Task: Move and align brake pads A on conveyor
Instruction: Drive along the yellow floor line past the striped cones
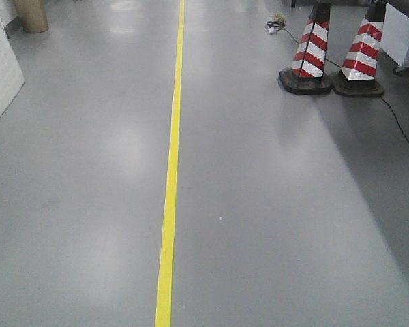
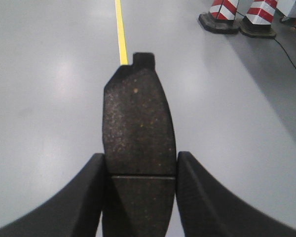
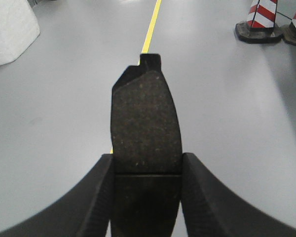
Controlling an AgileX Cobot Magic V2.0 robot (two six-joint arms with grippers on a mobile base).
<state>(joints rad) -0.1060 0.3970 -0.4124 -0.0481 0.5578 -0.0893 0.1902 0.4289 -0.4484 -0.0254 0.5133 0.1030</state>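
My left gripper (image 2: 141, 170) is shut on a brake pad A (image 2: 137, 118), a flat dark-grey speckled pad with a groove across its middle and a tab at its far end; it sticks out forward above the floor. My right gripper (image 3: 147, 168) is shut on a second brake pad A (image 3: 146, 121) of the same look, held the same way. Both jaws press on the pads' long edges near the groove. The conveyor is out of view in every frame. Neither gripper shows in the front view.
Grey shiny floor with a yellow tape line (image 1: 170, 191) running ahead. Two red-and-white cones (image 1: 312, 51) (image 1: 362, 51) stand at the far right with a cable beside them. A white wrapped object (image 1: 0, 68) lies at the left, a cardboard tube (image 1: 31, 15) behind it.
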